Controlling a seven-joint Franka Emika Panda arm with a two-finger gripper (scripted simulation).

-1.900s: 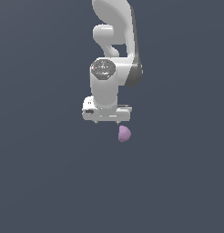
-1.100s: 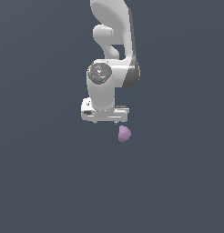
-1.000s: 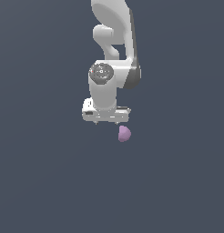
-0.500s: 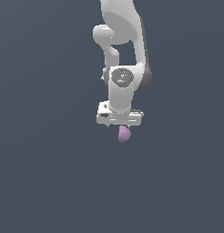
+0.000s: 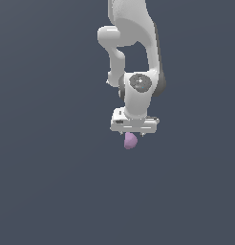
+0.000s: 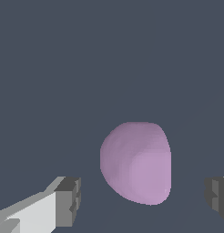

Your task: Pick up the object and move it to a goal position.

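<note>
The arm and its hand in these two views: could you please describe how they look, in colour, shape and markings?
The arm is smooth and white, built of rounded, bulging links. A grey disc-shaped cap marks the wrist joint, with grey also at the joint's edge. The hand has a flat, boxy white body. In the wrist view its fingers are white bars with dark grey, blocky pads. No cables or lettering show.

The white arm (image 5: pixel 133 38) descends from 12 o'clock in the exterior view, its wrist pointing straight down. The gripper (image 6: pixel 141 198) is spread wide: in the wrist view one dark fingertip (image 6: pixel 68 200) sits at 7 o'clock, the other at 4 o'clock, neither touching anything.
</note>
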